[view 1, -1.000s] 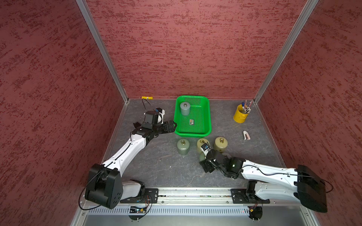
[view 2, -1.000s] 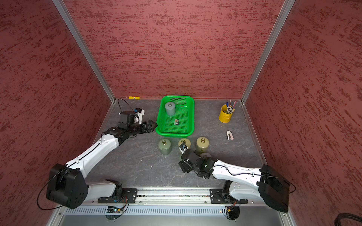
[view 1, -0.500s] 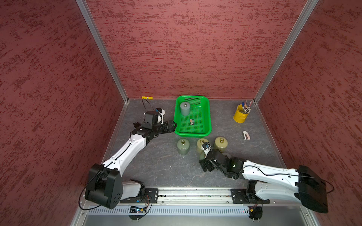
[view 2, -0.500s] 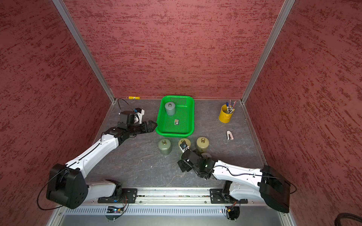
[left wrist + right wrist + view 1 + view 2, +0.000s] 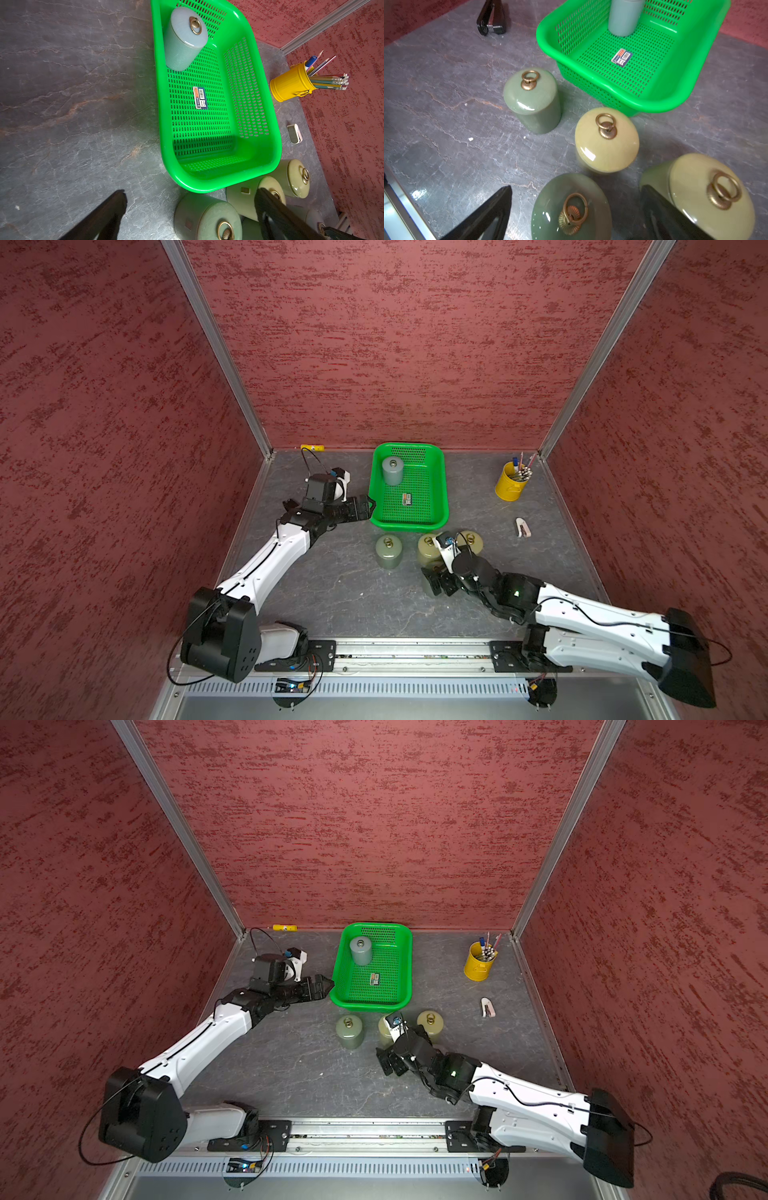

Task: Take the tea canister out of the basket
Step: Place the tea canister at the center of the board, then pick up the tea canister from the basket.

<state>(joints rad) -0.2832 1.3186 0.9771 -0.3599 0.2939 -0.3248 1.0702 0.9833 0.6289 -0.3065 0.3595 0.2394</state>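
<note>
Grey tea canister (image 5: 392,470) stands upright in the basket (image 5: 424,485); left claw (image 5: 366,506) and right claw (image 5: 576,188) both spread apart

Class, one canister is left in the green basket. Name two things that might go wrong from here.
1. The grey canister stands close into a corner of the basket; a jaw may catch the wall and drag it.
2. The right gripper hangs open, one jaw beside the olive canister; pulling away could topple it.
</note>
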